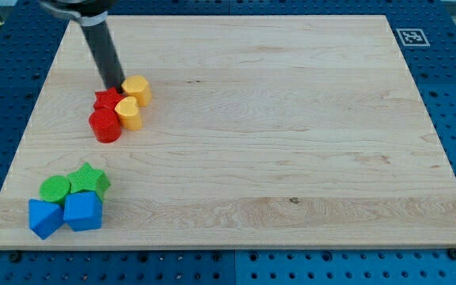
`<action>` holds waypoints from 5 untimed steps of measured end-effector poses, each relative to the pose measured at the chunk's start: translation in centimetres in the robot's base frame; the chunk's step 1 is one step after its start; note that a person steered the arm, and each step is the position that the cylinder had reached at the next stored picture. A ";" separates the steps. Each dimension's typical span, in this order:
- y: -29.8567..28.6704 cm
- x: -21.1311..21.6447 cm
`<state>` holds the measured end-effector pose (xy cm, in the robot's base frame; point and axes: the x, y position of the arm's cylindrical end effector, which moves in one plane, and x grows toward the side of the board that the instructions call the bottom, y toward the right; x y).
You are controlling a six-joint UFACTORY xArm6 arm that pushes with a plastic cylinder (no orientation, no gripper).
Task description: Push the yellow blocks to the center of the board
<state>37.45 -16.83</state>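
Blue blocks (63, 214) sit nearest; my tip (115, 85), with no gripper on the rod, touches red star (108, 100) beside yellow blocks (132, 102).

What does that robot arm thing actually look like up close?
Only its lowest part shows: a straight, smooth rod, dark grey to black, coming down from a wider dark piece at the view's top edge. My tip is plain and blunt. No fingers, cables or markings are visible.

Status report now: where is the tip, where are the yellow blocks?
My tip upper left, touching red star. Two yellow blocks beside it, far from center. Red cylinder adjacent.
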 end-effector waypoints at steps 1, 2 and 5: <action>3.3 -0.2; 6.5 -0.2; -6.9 0.4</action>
<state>37.88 -23.75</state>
